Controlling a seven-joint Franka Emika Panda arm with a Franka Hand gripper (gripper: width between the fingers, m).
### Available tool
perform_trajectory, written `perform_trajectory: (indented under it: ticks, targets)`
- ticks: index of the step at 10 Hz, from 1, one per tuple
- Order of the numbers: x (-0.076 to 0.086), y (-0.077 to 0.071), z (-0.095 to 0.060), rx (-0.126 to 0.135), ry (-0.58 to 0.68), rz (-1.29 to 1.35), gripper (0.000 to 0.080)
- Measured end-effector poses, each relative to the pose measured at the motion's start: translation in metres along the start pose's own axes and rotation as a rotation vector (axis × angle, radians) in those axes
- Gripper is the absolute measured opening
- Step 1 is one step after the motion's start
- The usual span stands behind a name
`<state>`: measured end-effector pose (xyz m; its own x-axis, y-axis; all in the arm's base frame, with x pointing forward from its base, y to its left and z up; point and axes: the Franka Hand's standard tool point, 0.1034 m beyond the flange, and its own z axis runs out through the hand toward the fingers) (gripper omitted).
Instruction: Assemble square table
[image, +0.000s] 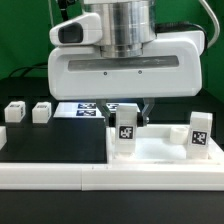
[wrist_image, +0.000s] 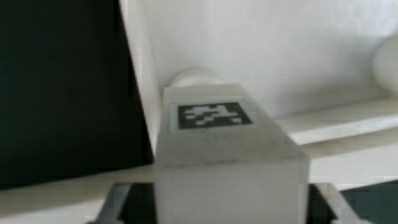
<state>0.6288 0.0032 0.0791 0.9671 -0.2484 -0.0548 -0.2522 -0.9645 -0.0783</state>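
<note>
A stubby white leg (image: 126, 138) with a marker tag stands upright on the left edge of the white square slab (image: 160, 152). My gripper (image: 127, 116) hangs straight over it, with one finger down each side of the leg's top. In the wrist view the leg (wrist_image: 210, 130) fills the middle, and the dark fingers (wrist_image: 128, 205) sit tight against both its flanks. A second tagged leg (image: 200, 134) stands on the slab at the exterior view's right. Two more small legs (image: 15, 112) (image: 42, 112) rest on the black table at the left.
The marker board (image: 85, 110) lies flat on the table behind the gripped leg. A long white rail (image: 50, 172) runs along the front of the scene. Black table (image: 55, 140) lies between the rail and the marker board.
</note>
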Motion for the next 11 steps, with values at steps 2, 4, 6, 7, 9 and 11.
perform_trajectory:
  ticks: [2,4,6,7,9,11]
  targets:
    - [0.004,0.003,0.004,0.0,0.045,0.206,0.0299]
    - [0.007,0.007,0.004,0.0,0.081,0.522,0.0298]
    - [0.007,0.01,0.003,0.023,0.109,0.837,0.0298]
    - [0.005,0.011,0.003,0.046,0.101,1.0,0.0298]
    - [0.0,0.009,0.003,0.073,0.087,1.234,0.0298]
    - [-0.004,0.01,0.004,0.118,0.085,1.4,0.0298]
